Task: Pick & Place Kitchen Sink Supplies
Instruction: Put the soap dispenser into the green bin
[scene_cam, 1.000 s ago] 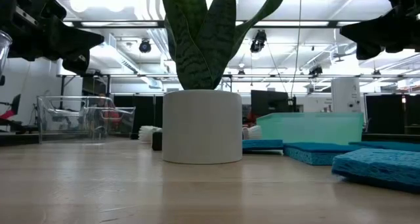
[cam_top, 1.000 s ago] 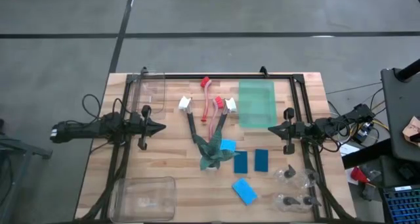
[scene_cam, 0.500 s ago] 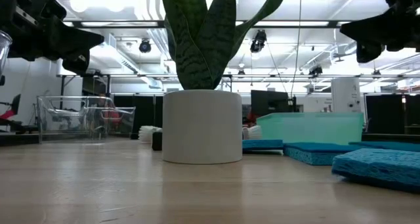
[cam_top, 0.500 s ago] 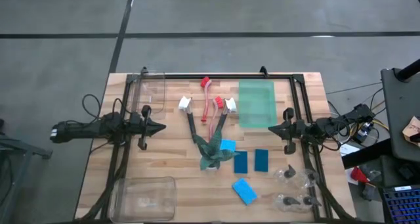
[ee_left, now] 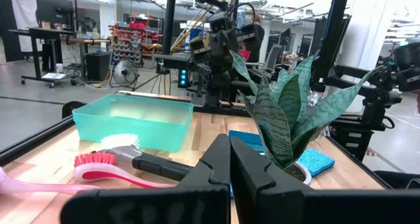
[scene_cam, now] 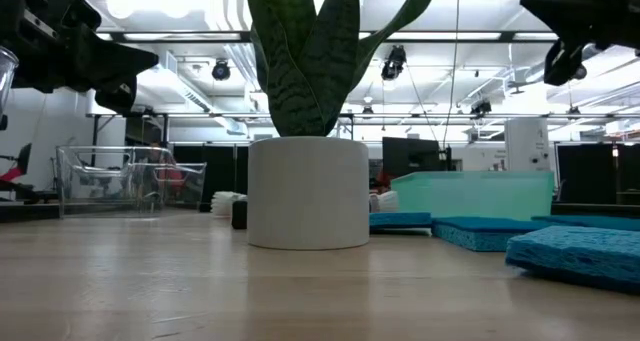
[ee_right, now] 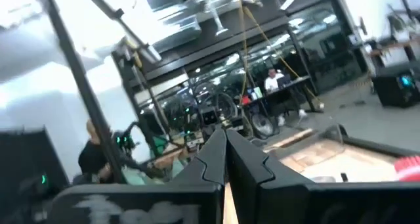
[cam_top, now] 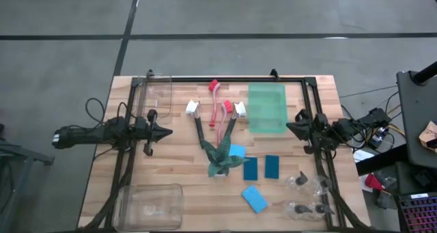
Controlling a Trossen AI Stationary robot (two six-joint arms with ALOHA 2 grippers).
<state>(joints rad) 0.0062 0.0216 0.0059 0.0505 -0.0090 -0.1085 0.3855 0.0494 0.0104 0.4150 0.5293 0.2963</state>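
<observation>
Right tool [cam_top: 289,126] has swung up; brushes' [cam_top: 222,114] handles converge plantward.

Plant [cam_top: 220,158]: green spiky leaves in a white pot [scene_cam: 308,192], dead centre of the table [cam_top: 184,171].
Teal bin [cam_top: 267,108]: at 1 o'clock.
Clear bins: 11 o'clock [cam_top: 158,95]; 7 o'clock [cam_top: 149,206].
</observation>
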